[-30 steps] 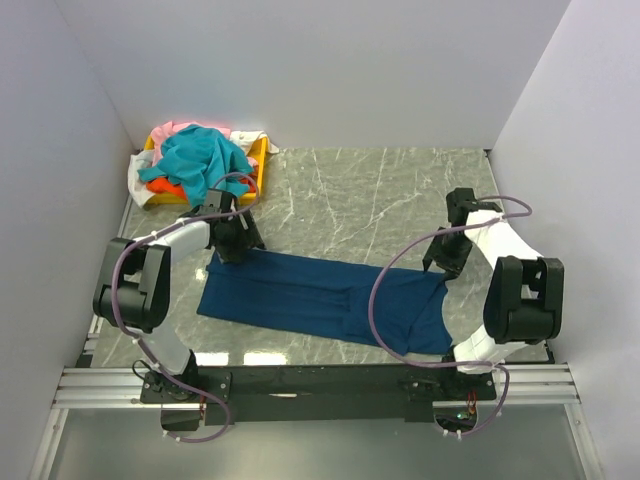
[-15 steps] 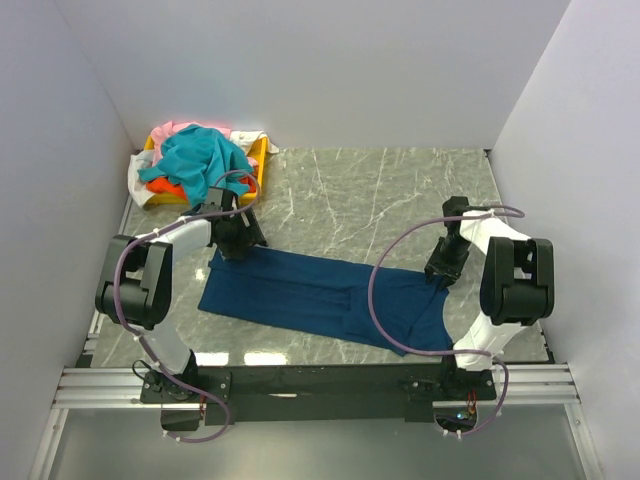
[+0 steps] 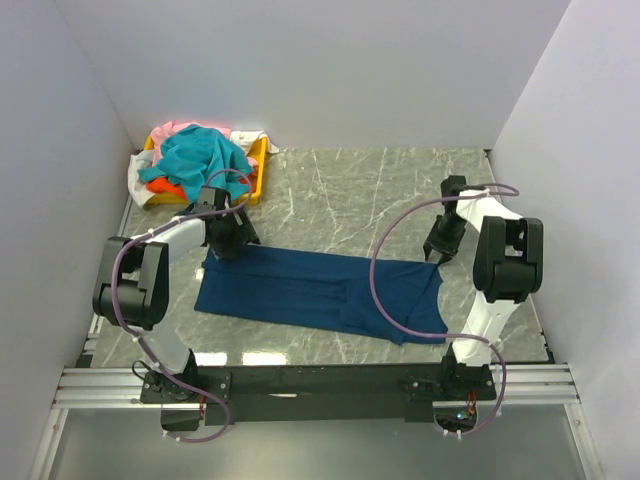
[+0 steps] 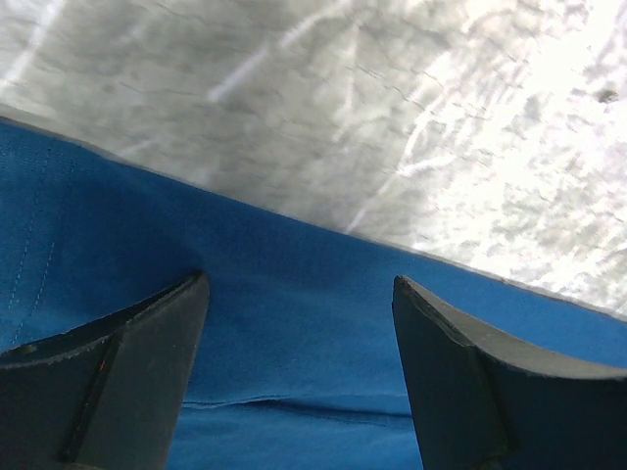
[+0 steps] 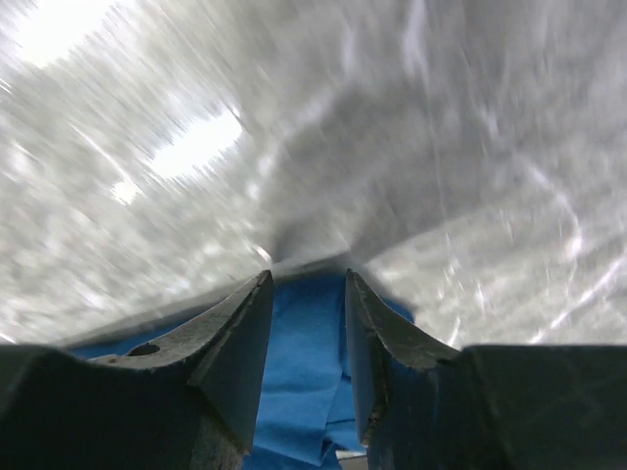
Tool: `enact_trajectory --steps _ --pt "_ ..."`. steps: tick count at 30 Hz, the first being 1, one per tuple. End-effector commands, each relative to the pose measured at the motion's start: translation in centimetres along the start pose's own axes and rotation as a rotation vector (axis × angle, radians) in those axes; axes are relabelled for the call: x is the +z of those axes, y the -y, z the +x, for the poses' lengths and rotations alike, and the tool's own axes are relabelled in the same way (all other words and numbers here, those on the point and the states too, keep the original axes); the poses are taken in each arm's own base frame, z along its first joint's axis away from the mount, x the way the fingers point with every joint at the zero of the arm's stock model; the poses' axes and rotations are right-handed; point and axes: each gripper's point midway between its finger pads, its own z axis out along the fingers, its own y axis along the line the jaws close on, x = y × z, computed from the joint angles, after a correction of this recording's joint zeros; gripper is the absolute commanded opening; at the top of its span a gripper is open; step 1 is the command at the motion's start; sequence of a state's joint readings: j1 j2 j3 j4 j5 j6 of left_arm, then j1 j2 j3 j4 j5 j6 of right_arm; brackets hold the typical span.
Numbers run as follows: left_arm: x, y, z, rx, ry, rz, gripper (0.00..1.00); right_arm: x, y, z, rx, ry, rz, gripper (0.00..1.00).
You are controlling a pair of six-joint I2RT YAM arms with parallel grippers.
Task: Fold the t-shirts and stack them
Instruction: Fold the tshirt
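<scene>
Right hand (image 5: 309,279), part open, is over the navy t-shirt (image 3: 300,290) at its right end; left hand (image 3: 225,245), wide open, we find over its left end.

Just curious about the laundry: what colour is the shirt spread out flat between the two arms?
The shirt is plain navy blue, clearest in the top view.

Right pincer (image 3: 436,255) has narrowed onto the navy t-shirt (image 3: 300,290) — its right end dragged farther back.
</scene>
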State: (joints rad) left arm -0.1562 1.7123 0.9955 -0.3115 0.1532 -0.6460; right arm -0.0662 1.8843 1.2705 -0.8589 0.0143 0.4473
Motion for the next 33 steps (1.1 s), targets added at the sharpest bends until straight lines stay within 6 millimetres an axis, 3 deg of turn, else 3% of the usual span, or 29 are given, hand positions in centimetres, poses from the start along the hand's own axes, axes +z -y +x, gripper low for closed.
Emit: enact_trajectory --steps 1,7,12,19,33 --pt "0.5 -4.0 0.6 0.033 -0.026 -0.163 0.84 -0.5 -1.0 -2.3 -0.016 0.039 -0.017 0.43" --pt "-0.1 -2.9 -0.5 0.050 -0.003 -0.138 0.84 -0.9 -2.5 -3.6 -0.047 0.062 -0.038 0.42" --pt "-2.4 -1.4 -1.3 0.073 0.038 -0.097 0.84 -1.9 -2.3 -3.4 -0.050 0.077 -0.040 0.42" --pt "-5.4 1.4 -1.2 0.106 0.095 -0.030 0.85 -2.9 -1.7 -0.5 -0.041 0.058 -0.091 0.43" --pt "-2.1 0.0 1.8 0.062 0.002 -0.032 0.86 -1.1 -1.9 1.0 -0.040 0.011 -0.107 0.36"
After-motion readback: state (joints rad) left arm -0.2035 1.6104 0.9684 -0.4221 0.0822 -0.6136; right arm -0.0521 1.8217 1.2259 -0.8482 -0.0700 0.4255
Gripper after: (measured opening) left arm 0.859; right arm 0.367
